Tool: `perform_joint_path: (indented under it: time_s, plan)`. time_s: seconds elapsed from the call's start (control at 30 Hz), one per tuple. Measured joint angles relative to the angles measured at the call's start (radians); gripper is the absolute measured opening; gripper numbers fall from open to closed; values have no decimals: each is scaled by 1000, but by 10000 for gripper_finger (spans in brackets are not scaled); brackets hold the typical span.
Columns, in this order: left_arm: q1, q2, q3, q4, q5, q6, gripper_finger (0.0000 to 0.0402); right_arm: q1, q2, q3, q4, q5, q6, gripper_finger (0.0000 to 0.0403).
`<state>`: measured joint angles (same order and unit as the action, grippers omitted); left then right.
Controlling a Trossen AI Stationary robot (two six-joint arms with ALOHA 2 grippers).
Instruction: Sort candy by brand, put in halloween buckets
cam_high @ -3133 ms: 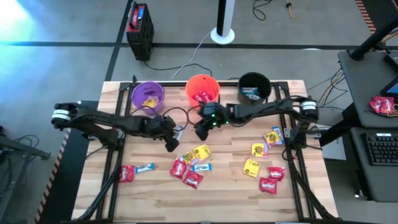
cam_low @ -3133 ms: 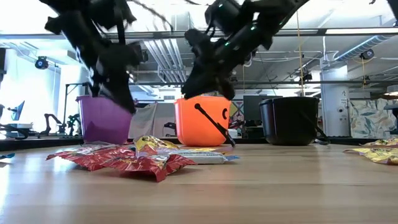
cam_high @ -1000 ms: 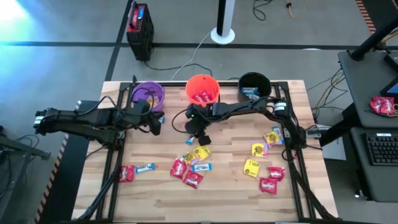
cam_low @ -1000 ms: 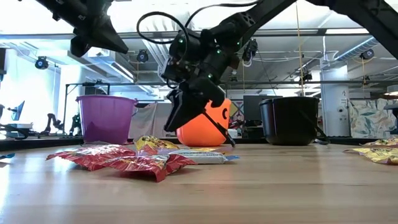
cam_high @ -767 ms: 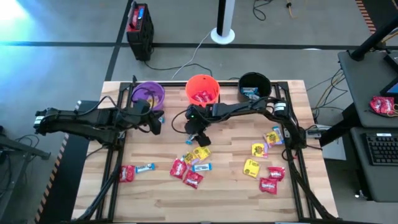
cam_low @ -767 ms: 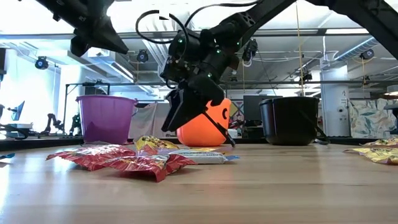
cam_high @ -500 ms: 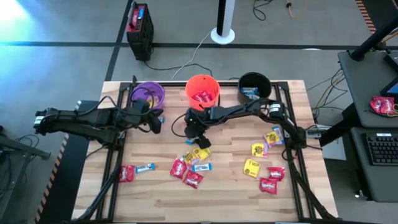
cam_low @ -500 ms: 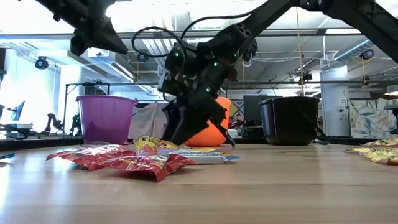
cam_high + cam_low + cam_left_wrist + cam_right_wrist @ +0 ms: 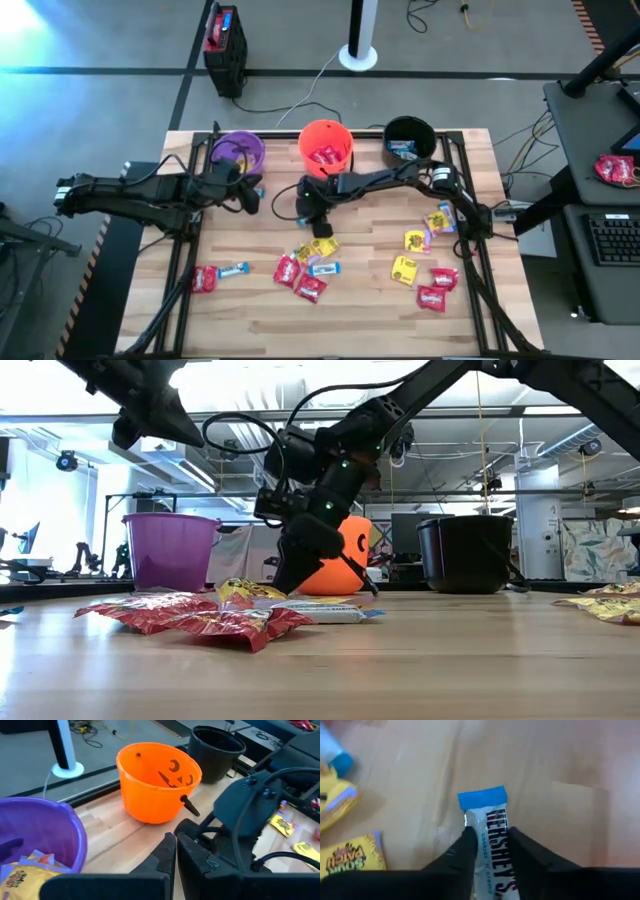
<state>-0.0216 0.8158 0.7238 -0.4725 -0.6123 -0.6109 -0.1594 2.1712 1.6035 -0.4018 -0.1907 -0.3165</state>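
Note:
A blue-and-white candy packet [image 9: 492, 822] lies flat on the wood in front of the orange bucket [image 9: 325, 143]. My right gripper [image 9: 307, 217] stands over it, pointing down, closing on it; in the low view the gripper [image 9: 287, 582] reaches the tabletop. The purple bucket [image 9: 238, 152] holds yellow packets [image 9: 25, 870], the orange one red packets, and the black bucket [image 9: 409, 137] a blue-and-white one. My left gripper [image 9: 254, 200] hovers beside the purple bucket, shut [image 9: 176, 851] and empty. Red, yellow and blue-and-white packets [image 9: 308, 268] lie loose on the table. My right gripper has the blue-and-white packet between its two fingers [image 9: 465, 852], one on each long edge [image 9: 481, 840]. It comes from above, pointing down, with the packet running along between the fingers. The blue end [image 9: 482, 800] sticks out past the fingertips, and the packet still lies on the table.
More packets lie toward the right edge [image 9: 425, 268] and near the left rail [image 9: 215, 274]. Yellow packets [image 9: 350, 855] sit close beside the one under my right gripper. The orange bucket's black handle [image 9: 345, 560] hangs down its front. Bare wood spans the near part of the table [image 9: 340, 325].
My right gripper has come down from above the table and shifted a little toward the table's left, ending at the tabletop over the blue-and-white packet. The buckets have stayed where they were.

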Motion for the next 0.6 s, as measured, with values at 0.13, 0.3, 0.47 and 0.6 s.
perform_joint_path:
  time_s: [0.13,0.3,0.47,0.6]
  plan:
    - [0,0,0,0,-34,0,0,3,0,1,4,10,60,46]
    - [0,0,0,0,-35,0,0,5,-2,0,11,11,77,12]
    - [0,0,0,0,-36,0,0,5,-2,-1,12,6,60,8]
    - [0,0,0,0,-36,0,0,5,-8,-2,25,1,97,8]
